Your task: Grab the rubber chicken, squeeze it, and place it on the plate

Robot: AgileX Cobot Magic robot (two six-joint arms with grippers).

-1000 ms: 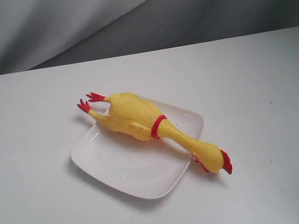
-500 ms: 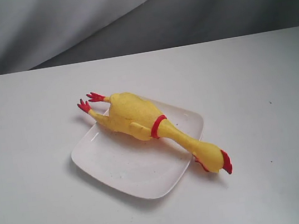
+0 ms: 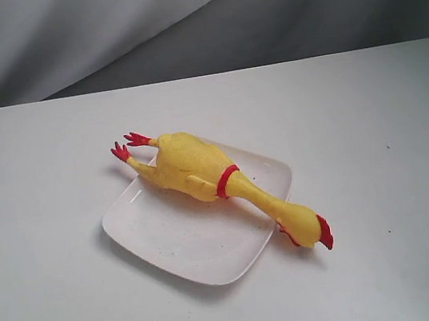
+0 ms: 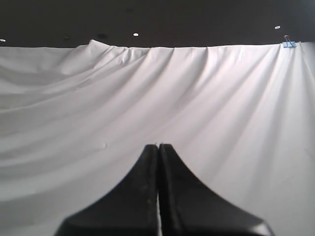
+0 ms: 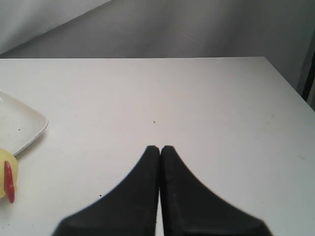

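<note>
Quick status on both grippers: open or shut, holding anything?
Left gripper: shut, holding nothing.
Right gripper: shut, holding nothing; the rubber chicken lies across the plate.

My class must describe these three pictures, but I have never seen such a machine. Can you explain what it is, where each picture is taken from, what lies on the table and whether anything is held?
This is a robot with two arms, each ending in a pincer. One picture is taken by a camera off the arms; neither arm shows in it. It shows a white table with a white plate, and a yellow rubber chicken lying across the plate, its feet and head sticking out past opposite edges. The other two come from cameras on the wrists. The left pincer is shut and empty, facing a draped white cloth. The right pincer is shut and empty, over the table, with a plate corner in sight.
</note>
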